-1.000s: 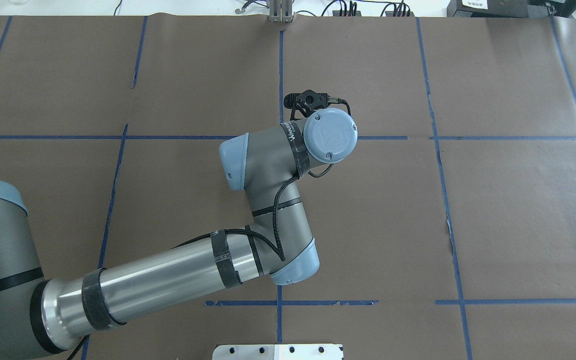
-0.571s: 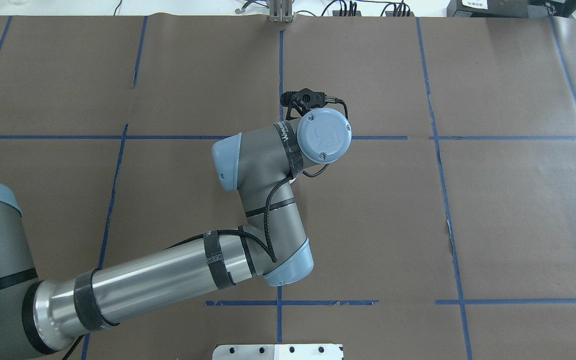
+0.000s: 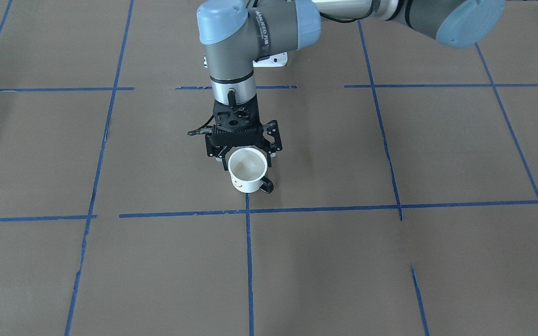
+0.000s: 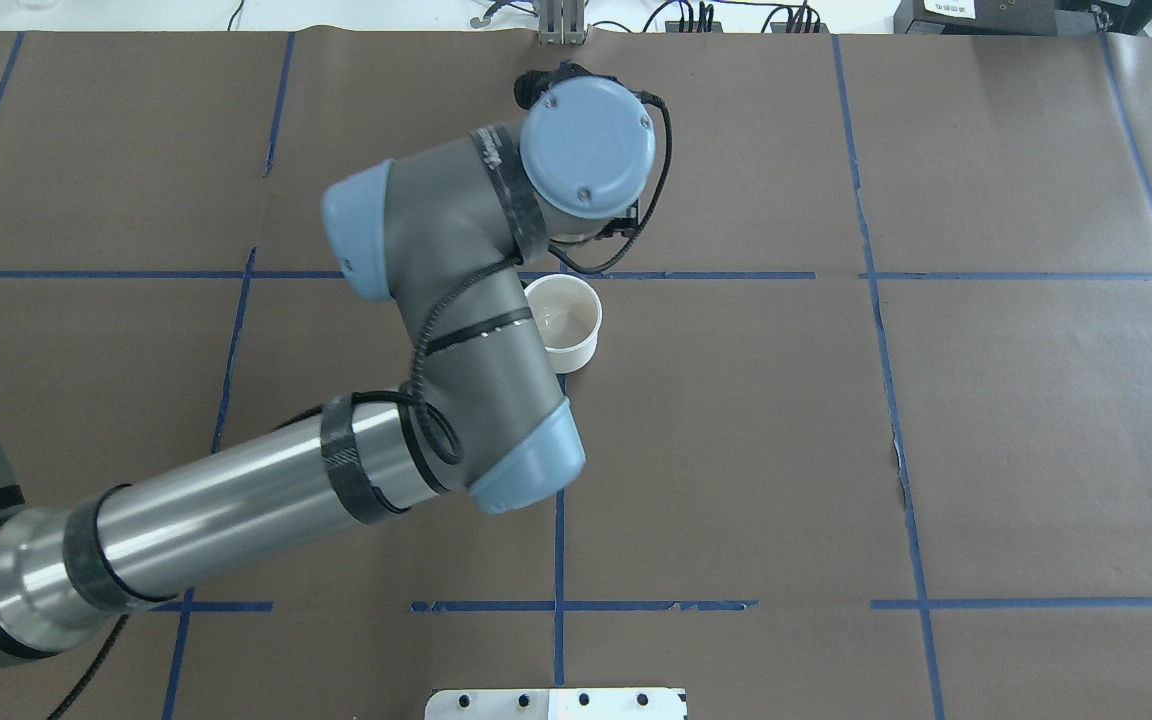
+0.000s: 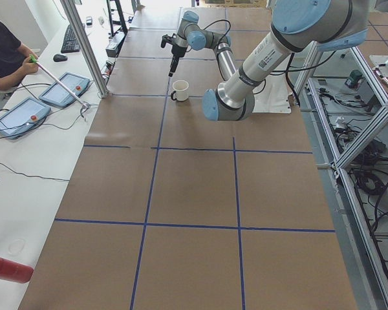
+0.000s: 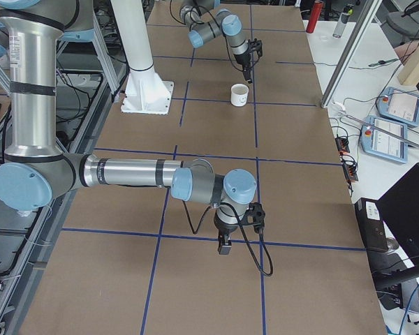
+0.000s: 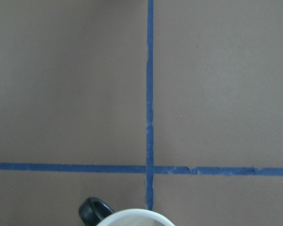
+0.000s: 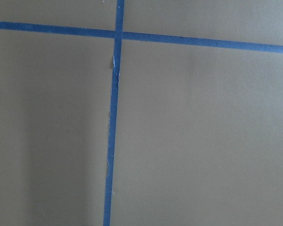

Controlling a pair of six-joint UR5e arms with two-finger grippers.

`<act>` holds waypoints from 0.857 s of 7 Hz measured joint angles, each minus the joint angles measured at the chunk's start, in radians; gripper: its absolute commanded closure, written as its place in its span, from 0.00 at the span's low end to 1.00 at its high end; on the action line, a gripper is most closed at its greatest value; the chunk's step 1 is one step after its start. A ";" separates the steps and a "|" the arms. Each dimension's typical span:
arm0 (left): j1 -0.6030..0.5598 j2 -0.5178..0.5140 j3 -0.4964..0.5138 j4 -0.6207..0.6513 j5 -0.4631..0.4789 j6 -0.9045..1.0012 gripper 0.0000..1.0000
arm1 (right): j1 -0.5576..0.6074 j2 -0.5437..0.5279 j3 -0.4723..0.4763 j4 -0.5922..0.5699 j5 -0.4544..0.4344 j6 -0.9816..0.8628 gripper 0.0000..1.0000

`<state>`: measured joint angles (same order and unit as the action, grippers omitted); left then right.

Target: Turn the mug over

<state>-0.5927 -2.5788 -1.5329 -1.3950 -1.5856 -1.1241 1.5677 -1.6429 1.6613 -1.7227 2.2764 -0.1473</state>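
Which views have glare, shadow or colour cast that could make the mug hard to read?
Overhead exterior: glare streaks on the left arm's steel tube, and the arm hides part of the mug. Exterior front-facing: even light, mug sharp, faint soft shadows. Left wrist: sharp, but the mug is cropped at the bottom edge. Right wrist: yellowish cast, dimmer band on the left side.

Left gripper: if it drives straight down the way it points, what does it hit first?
Most likely the mug, standing upright with its mouth up, about below it. The left gripper is open, so it may straddle the mug and reach the table instead; depth is unclear.
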 measured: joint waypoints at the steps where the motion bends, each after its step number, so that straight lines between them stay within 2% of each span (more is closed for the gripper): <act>1: -0.067 0.055 -0.101 0.047 -0.068 0.062 0.00 | 0.000 0.000 0.000 0.000 0.000 0.000 0.00; 3: -0.226 0.222 -0.259 0.079 -0.210 0.242 0.00 | 0.000 0.000 0.000 0.000 0.000 0.000 0.00; 4: -0.323 0.327 -0.312 0.056 -0.295 0.361 0.00 | 0.000 0.000 0.000 0.000 0.000 0.000 0.00; 6: -0.556 0.549 -0.346 -0.004 -0.478 0.681 0.00 | 0.000 0.000 0.000 0.000 0.000 0.000 0.00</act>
<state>-1.1485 -2.0302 -1.8784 -1.3988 -2.0641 -0.4432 1.5678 -1.6429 1.6613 -1.7227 2.2764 -0.1473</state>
